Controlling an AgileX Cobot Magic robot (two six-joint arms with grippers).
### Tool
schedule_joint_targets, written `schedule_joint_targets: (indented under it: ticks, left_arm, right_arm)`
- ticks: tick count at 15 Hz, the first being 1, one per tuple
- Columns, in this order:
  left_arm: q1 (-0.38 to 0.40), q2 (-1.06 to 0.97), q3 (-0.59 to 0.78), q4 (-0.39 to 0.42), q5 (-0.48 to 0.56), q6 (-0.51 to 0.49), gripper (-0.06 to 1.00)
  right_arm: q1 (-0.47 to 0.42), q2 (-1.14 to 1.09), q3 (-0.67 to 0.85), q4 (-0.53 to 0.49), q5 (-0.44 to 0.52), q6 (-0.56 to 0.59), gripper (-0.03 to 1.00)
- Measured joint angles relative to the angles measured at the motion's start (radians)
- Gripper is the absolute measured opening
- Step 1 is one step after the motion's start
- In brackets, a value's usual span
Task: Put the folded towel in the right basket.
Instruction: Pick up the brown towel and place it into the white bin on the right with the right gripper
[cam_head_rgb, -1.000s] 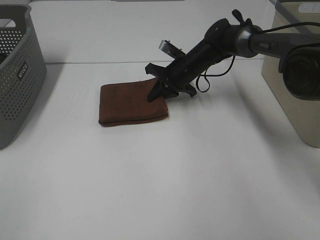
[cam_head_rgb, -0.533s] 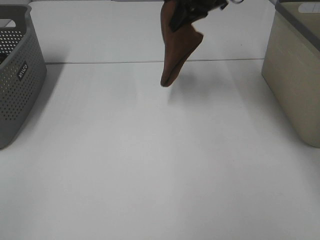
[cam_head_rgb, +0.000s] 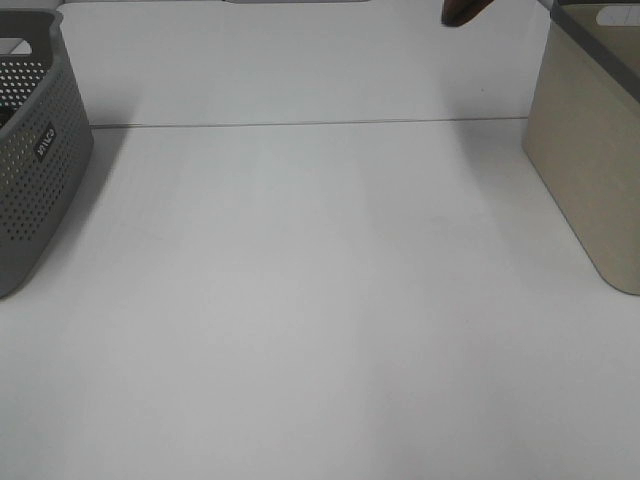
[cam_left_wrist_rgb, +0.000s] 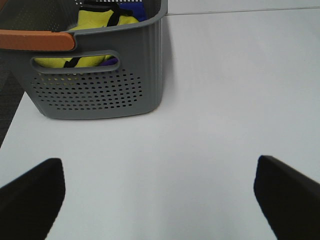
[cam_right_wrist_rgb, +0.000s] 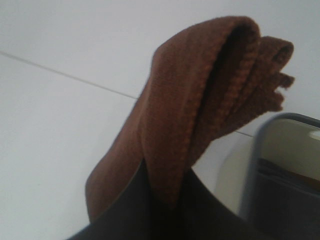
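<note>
- Far to the left of the beige basket (cam_head_rgb: 590, 170), at the opposite edge of the white table (cam_head_rgb: 320, 300), stands a grey perforated basket (cam_head_rgb: 30, 150). The left wrist view shows a yellow cloth (cam_left_wrist_rgb: 97, 22) with black straps and something blue inside it, and an orange strip (cam_left_wrist_rgb: 35, 40) along its rim.
- Also well left of the beige basket, the left gripper (cam_left_wrist_rgb: 160, 195) hovers over bare tabletop, its two dark fingers spread wide with nothing between them.
- Just left of the beige basket, the folded brown towel (cam_right_wrist_rgb: 200, 100) hangs in the air, clear of the table. Only its tip shows at the top edge of the high view.
- The right gripper (cam_right_wrist_rgb: 160, 210) pinches one end of the towel tightly between its jaws, with the beige basket's rim close beside it.
</note>
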Motion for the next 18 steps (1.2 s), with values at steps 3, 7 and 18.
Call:
schedule_joint_targets:
  ticks: [3,7,18]
  left_arm:
    - [0.000,0.000,0.000,0.000,0.000,0.000,0.98]
    - [0.000,0.000,0.000,0.000,0.000,0.000,0.98]
    - [0.000,0.000,0.000,0.000,0.000,0.000,0.98]
  right_arm:
    - [-0.149,-0.045,0.001,0.000,0.001,0.006,0.07]
    - [-0.384,-0.052,0.053,0.054,0.001,0.027,0.07]
    - [-0.456,-0.003,0.383,0.120,0.001,0.050,0.54]
